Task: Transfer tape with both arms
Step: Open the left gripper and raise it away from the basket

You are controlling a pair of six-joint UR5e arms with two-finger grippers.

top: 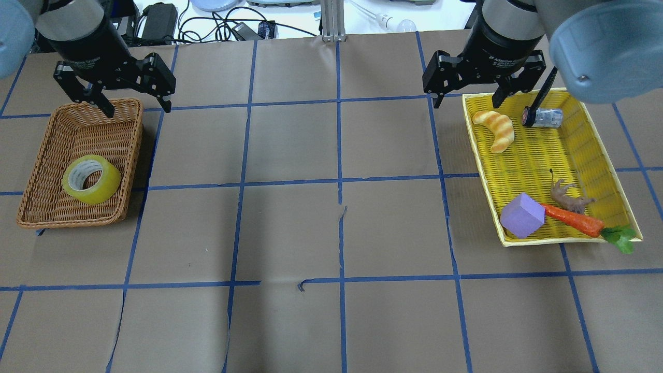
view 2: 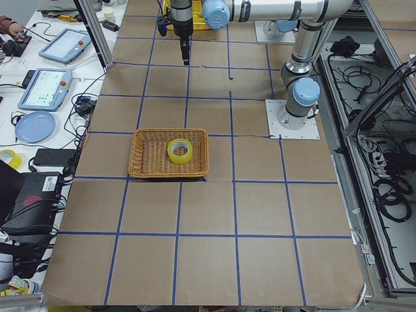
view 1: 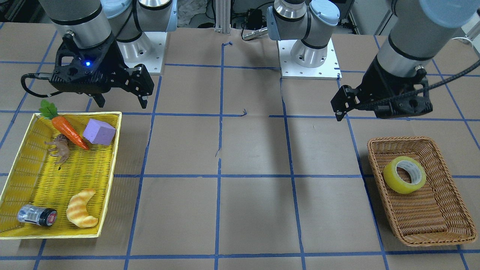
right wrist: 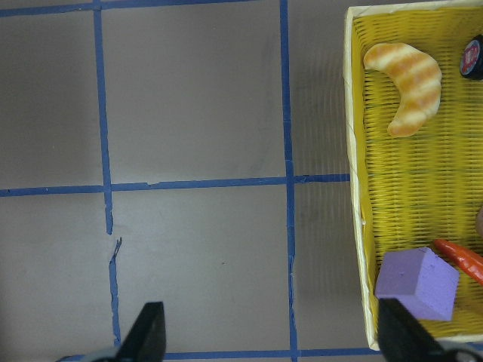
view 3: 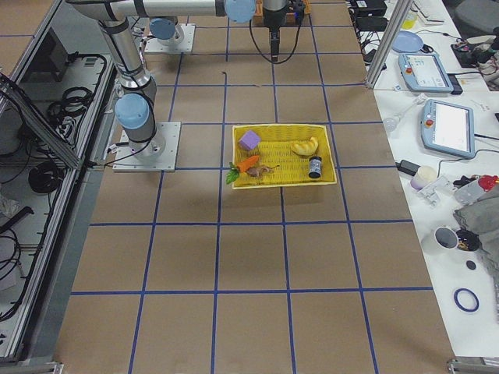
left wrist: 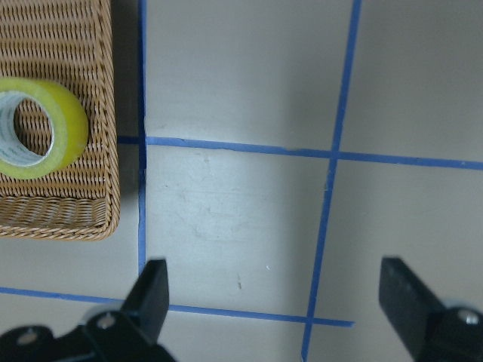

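Up-left of the wide-spread left gripper (left wrist: 275,283), in basket (left wrist: 75,219): tape (left wrist: 69,128), frame-cropped there, whole overhead. Right gripper (top: 469,98) spread too, at tray (top: 477,155) corner.

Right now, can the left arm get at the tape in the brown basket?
Probably yes. The left gripper hangs open near the far edge of the basket. The tape lies alone in it with nothing over it. The basket's low wall should not hinder a descent from above.

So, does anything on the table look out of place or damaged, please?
The leaves of the carrot hang over a corner of the yellow tray, and the blue tape lines on the table have gaps and loose ends near the centre.
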